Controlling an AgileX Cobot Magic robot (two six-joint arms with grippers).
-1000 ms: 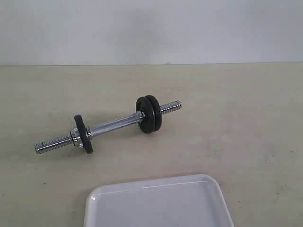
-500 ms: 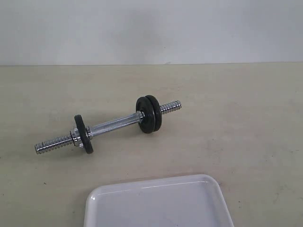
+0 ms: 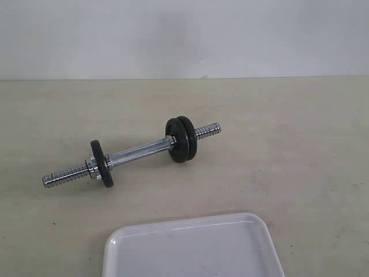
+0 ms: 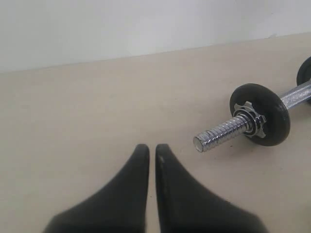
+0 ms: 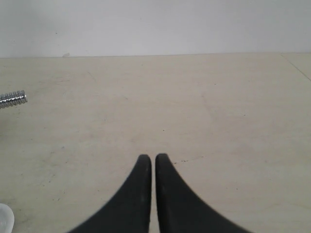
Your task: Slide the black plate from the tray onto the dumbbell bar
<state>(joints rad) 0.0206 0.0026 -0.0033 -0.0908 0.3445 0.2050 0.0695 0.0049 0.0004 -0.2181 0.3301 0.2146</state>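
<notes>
The dumbbell bar (image 3: 138, 153) lies slanted on the beige table. One black disc (image 3: 101, 163) sits near its left threaded end and two black discs (image 3: 182, 139) sit side by side near its right end. I cannot tell which of them is the black plate. The visible part of the white tray (image 3: 190, 248) holds nothing. Neither gripper shows in the exterior view. My left gripper (image 4: 152, 148) is shut and empty, a short way from the bar's threaded end (image 4: 221, 132) and the disc (image 4: 265, 112). My right gripper (image 5: 153, 158) is shut and empty over bare table.
A chrome star collar (image 4: 249, 119) sits against the outer face of the left disc. The bar's other threaded tip (image 5: 12, 98) and a corner of the tray (image 5: 5, 218) show at the edge of the right wrist view. A pale wall backs the table.
</notes>
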